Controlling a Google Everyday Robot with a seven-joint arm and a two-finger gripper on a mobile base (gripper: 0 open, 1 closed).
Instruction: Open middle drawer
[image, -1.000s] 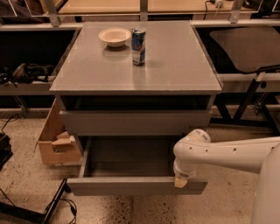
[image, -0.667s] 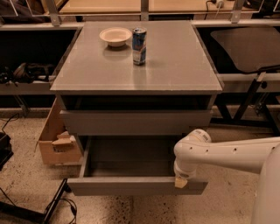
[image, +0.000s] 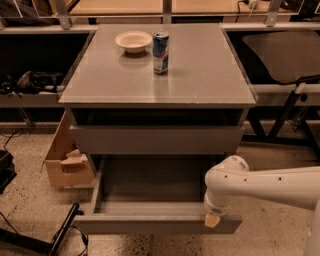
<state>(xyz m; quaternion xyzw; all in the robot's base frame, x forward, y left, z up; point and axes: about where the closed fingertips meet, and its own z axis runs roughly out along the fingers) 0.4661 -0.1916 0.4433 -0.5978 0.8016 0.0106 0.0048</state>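
The grey cabinet (image: 200, 75) has one drawer pulled far out toward me, below a closed grey drawer front (image: 155, 140). I take this open one for the middle drawer (image: 150, 225); it has a plain handleless front and a wide shallow empty tray (image: 155, 182). Any drawer below it is hidden by it. My gripper (image: 212, 220) hangs from the white arm (image: 270, 185), which comes in from the right. It sits at the right end of the drawer's front edge, its tan tip touching the top of the front.
A white bowl (image: 133, 41) and a blue can (image: 160, 45) stand at the back of the cabinet top. An open cardboard box (image: 67, 165) sits on the floor to the left. A black stand and cables (image: 60, 235) lie at the lower left.
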